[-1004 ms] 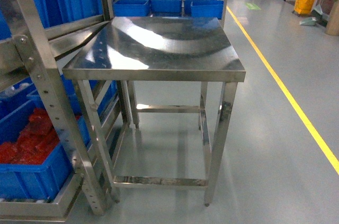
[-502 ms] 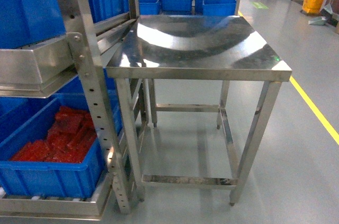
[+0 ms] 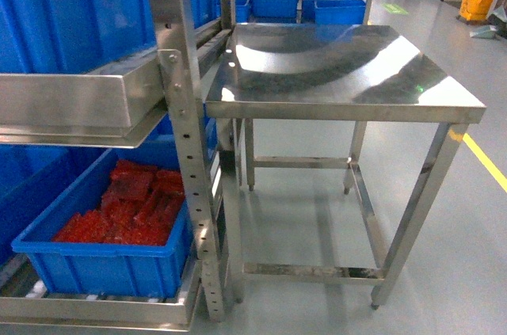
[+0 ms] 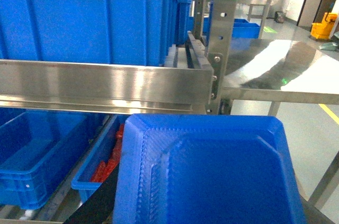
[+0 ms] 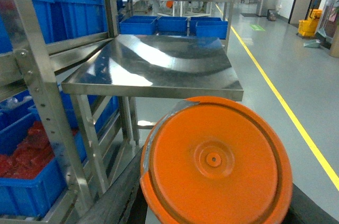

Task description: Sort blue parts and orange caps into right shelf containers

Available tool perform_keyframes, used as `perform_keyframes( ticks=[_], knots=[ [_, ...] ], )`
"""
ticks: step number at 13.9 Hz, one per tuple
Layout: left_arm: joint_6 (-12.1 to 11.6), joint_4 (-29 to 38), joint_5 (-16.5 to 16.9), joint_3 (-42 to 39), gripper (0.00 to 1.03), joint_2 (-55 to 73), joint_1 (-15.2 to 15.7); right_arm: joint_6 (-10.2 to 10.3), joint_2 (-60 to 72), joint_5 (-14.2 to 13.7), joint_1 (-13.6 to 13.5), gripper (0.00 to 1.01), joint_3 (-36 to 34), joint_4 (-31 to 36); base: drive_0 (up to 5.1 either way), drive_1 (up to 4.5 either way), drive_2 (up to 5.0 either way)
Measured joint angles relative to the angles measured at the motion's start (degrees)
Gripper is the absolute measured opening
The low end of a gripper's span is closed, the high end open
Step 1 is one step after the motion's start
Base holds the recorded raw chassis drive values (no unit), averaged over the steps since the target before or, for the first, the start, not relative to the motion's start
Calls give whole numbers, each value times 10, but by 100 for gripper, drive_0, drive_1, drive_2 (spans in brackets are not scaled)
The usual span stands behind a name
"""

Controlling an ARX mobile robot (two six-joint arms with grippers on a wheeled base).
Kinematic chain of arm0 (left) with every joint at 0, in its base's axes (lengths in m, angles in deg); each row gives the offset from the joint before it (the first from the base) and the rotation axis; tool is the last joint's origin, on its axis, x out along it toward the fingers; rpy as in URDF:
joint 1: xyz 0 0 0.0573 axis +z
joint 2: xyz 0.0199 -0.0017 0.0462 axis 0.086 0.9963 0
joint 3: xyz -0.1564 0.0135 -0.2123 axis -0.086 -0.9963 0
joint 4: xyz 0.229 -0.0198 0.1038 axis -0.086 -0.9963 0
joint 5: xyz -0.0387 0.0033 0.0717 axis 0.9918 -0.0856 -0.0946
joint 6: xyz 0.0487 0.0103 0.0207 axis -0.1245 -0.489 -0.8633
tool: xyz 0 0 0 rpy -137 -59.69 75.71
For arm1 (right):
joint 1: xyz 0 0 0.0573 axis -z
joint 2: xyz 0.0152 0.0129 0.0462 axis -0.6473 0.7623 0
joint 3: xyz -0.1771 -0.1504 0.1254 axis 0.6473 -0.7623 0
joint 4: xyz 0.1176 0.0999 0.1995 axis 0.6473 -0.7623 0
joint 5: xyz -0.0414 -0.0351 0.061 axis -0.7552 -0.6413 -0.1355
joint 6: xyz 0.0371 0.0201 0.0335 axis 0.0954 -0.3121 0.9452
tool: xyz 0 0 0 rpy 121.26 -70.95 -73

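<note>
Head view is showing the shelf (image 3: 186, 153) filling the left side, its perforated steel upright standing just beside a bare stainless table (image 3: 348, 74). One of the containers (image 3: 111, 240) is sitting on the shelf's lowest level, holding a heap of red parts (image 3: 127, 212); more blue crates (image 3: 79, 10) are resting on the tier above. Neither arm is appearing in this view.

Left wrist view is filling its lower half with a blue part (image 4: 209, 173), a flat ribbed tray-like piece, which is hanging in front of the shelf rail (image 4: 100, 83). Right wrist view is showing a round orange cap (image 5: 214, 168) close to the lens, before the table. Each piece is probably being carried by its gripper, but the fingers are hidden behind it, so I cannot tell how either gripper is set.
</note>
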State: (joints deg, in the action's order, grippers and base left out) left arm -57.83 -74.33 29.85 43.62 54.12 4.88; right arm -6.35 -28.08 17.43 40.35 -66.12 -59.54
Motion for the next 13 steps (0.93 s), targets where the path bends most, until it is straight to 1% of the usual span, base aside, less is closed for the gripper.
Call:
perform_keyframes(
  ticks=[13],
  knots=[
    [0, 0, 0, 0, 41, 0, 0, 0, 0, 0, 0, 43, 0, 0, -506, 239, 239]
  ],
)
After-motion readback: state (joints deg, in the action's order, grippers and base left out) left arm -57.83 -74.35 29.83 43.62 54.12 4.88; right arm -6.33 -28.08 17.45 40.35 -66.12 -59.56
